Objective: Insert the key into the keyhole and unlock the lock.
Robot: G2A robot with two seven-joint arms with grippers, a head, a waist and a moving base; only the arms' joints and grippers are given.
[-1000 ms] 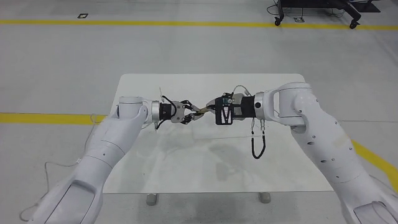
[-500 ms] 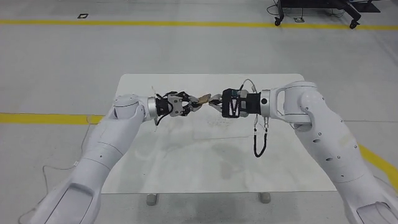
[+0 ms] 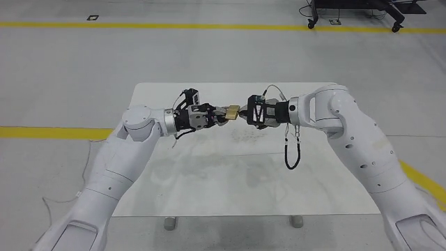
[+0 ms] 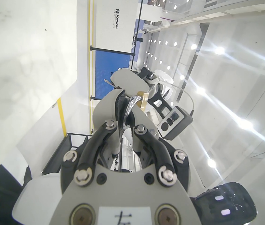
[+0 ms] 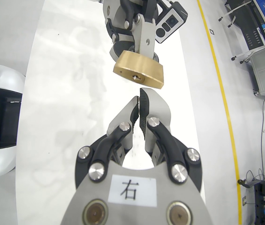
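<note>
The right end effector [image 5: 140,95] is closed on the key [image 5: 138,99]; only a thin metal edge of the key shows between its jaws. Directly ahead of its tip, just apart, the brass lock [image 5: 139,70] turns its keyhole [image 5: 136,77] toward the key. The left end effector [image 4: 129,104] is clamped on the shackle [image 4: 129,112] and holds the lock above the desk [image 5: 52,83]. The arms meet end to end. Insertion appears to need a short advance along the right end effector's long axis, with a slight sideways correction.
</note>
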